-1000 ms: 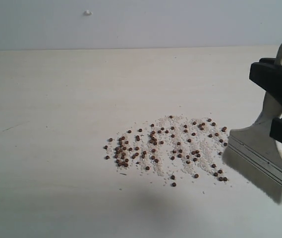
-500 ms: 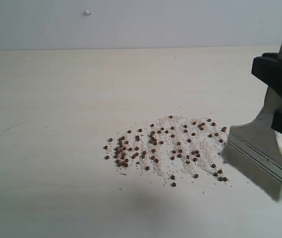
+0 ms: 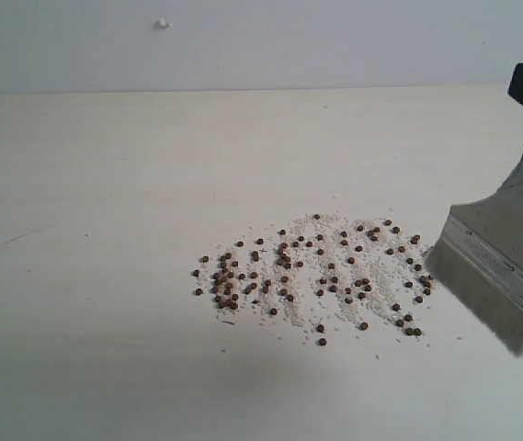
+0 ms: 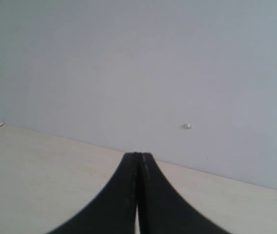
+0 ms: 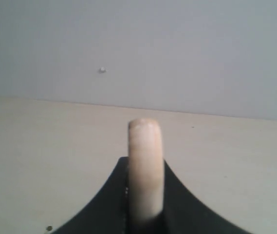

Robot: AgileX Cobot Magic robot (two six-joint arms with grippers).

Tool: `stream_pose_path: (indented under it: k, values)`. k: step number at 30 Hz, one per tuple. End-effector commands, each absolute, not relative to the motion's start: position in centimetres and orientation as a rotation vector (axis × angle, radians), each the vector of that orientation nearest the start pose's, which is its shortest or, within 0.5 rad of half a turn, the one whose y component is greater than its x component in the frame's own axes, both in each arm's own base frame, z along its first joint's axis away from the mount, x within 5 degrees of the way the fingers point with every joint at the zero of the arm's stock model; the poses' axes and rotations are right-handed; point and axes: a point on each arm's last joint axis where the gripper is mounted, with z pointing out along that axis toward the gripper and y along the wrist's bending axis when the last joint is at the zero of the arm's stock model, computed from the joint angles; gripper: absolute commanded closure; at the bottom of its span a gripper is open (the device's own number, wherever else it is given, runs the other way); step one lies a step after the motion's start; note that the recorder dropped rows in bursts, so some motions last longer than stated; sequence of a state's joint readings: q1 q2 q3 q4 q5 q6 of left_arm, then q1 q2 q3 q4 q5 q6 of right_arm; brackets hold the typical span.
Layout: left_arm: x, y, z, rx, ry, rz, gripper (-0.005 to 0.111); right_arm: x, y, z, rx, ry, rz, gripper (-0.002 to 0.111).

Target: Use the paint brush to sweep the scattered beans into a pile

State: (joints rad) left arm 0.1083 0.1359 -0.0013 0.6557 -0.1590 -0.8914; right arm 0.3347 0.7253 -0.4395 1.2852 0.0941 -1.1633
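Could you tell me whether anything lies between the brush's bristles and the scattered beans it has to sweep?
Nothing visible does. The paint brush has its bristles at the right edge of the beans, with only bare table between them and the nearest ones.

Dark beans (image 3: 312,280) lie scattered among white crumbs, the tilted paint brush (image 3: 503,253) just beside them.

Exterior camera looks down across the table (image 3: 105,184) at the wall (image 3: 335,46) both low wrist cameras face.
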Motion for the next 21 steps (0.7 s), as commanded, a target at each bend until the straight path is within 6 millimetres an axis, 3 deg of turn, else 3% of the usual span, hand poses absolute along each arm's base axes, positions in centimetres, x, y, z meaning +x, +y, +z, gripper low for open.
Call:
stream_pose_path:
  k: [1,14,21]
  values:
    - [6.7,-0.1,21.7,-0.185,1.477,-0.182,0.107,14.4,5.3,29.2,-0.199,1.804,0.365,0.108]
    - [6.7,-0.1,21.7,-0.186,1.477,-0.182,0.107,14.3,3.8,26.7,-0.064,1.712,0.255,0.108]
    - [6.7,-0.1,21.7,-0.186,1.477,-0.182,0.107,13.2,3.8,25.7,-0.021,1.449,0.399,0.108]
